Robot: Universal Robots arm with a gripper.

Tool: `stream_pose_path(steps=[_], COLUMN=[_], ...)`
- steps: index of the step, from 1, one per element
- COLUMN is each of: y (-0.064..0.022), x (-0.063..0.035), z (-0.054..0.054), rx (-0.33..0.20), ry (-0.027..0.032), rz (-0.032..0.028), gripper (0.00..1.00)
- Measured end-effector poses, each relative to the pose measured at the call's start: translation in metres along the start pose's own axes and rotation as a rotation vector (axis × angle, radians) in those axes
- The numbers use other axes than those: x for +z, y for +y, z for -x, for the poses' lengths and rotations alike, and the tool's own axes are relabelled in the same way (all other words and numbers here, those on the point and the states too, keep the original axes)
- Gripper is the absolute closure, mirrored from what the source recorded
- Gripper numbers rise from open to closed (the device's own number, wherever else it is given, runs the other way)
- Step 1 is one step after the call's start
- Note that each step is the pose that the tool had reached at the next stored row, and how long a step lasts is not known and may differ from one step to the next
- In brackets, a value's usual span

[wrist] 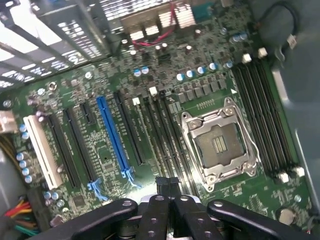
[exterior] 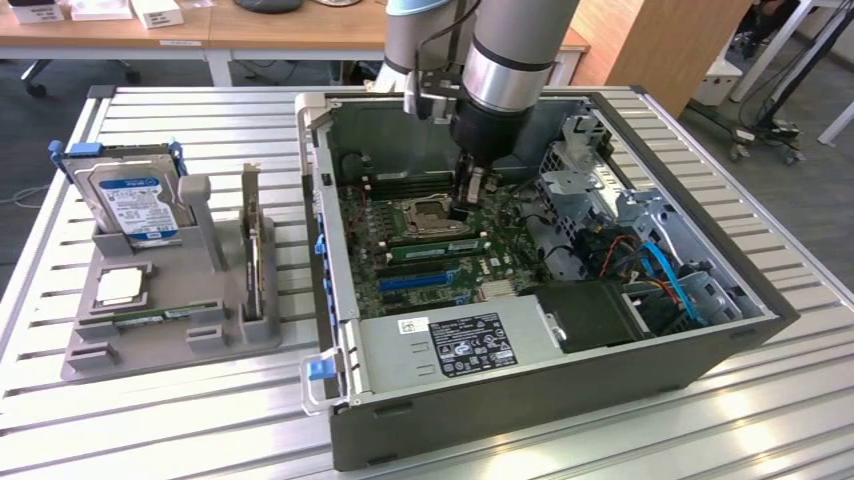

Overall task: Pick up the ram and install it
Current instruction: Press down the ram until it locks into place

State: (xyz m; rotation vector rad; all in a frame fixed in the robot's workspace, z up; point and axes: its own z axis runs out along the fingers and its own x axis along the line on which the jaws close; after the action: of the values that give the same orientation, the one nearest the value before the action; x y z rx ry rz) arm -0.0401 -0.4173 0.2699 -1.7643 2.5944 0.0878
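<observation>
Inside the open computer case (exterior: 350, 400), gripper (exterior: 467, 208) low over the motherboard (wrist: 150, 75) beside the empty processor socket (wrist: 218, 145), fingers (wrist: 161, 212) pressed together, ram (exterior: 430, 246) lying seated in a slot just below the gripper tip, hard drive (exterior: 134, 205) standing in the grey holder (exterior: 174, 335) on the table (exterior: 561, 455).

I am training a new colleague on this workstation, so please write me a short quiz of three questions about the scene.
1. True or false: the hard drive stands upright in the grey holder, outside the computer case.
2. The gripper is over: A) the motherboard inside the computer case; B) the grey holder; C) the table.
3. Fill in: among the black slots on the motherboard there is one long ___ slot.

Key: 1 true; 2 A; 3 blue.
</observation>
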Motion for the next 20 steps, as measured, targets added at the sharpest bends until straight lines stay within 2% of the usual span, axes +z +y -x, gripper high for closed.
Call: stream_pose_path(steps=[20], y=[0.0001], x=[0.0006], z=[-0.0001], rx=[0.321], ry=[-0.0143], rz=[-0.0109], gripper=[0.9])
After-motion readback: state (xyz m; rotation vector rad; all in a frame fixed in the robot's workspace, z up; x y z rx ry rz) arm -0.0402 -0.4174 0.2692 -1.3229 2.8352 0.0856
